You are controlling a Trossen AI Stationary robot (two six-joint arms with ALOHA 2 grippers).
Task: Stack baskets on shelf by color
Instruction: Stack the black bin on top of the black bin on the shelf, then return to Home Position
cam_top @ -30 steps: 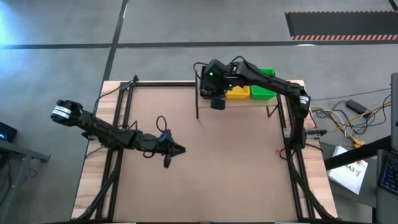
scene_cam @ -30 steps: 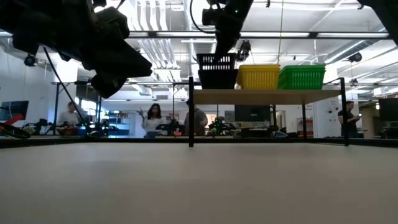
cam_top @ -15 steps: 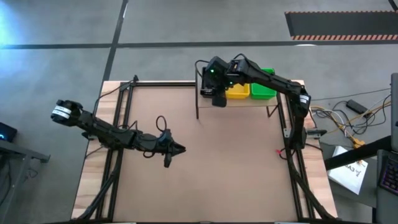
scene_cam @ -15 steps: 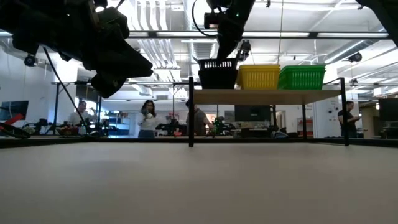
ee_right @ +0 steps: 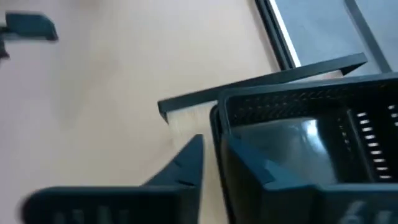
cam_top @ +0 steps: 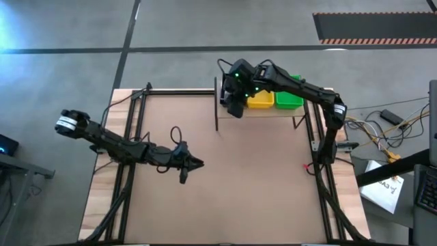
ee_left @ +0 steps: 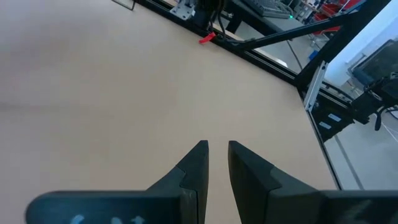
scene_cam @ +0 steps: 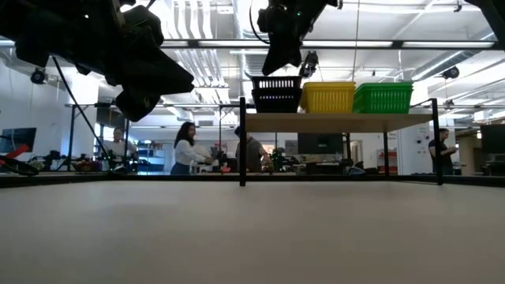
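The right gripper (cam_top: 234, 109) hovers with fingers slightly parted astride the near wall of the upper black slotted plastic basket (scene_cam: 275, 94), which sits on the light-wood shelf (scene_cam: 339, 121) beside yellow (scene_cam: 328, 97) and green (scene_cam: 383, 97) baskets. The left gripper (ee_left: 216, 163), nearly closed and empty, hangs over the wooden tabletop (cam_top: 246, 178).

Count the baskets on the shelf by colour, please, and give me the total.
Black baskets: 2
Yellow basket: 1
Green basket: 1
Total on the shelf: 4, judged from the low view; any further nested baskets would not show.
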